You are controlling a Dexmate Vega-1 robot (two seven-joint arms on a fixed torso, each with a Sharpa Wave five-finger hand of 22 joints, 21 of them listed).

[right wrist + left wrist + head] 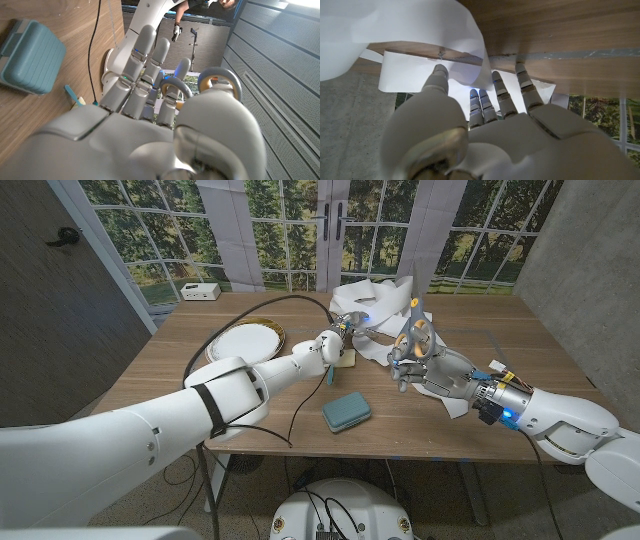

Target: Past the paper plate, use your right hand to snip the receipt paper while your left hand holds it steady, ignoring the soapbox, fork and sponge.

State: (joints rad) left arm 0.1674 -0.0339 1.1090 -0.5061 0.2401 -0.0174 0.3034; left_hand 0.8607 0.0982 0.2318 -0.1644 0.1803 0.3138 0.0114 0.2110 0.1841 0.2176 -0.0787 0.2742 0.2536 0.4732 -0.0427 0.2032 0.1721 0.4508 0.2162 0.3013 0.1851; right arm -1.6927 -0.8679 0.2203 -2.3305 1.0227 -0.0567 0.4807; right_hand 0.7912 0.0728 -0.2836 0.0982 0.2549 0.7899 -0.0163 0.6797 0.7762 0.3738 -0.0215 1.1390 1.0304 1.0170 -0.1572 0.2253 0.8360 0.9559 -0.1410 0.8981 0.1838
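Note:
The white receipt paper (372,304) lies crumpled on the far middle of the table, to the right of the paper plate (248,338). My left hand (334,343) reaches its near edge. In the left wrist view a fold of the receipt paper (410,30) runs between the thumb (439,76) and the fingers (501,92). My right hand (418,362) is raised to the right of the paper and grips scissors (414,328) with grey and orange handles, blades pointing up and away. The scissor handles (220,80) ring my right hand's (145,100) fingers.
A teal soapbox (346,411) sits in front of both hands. A teal-handled fork (330,370) and a yellowish sponge (346,359) lie under the left wrist. A black cable (300,405) curves across the table. A small white box (201,291) stands at the far-left corner.

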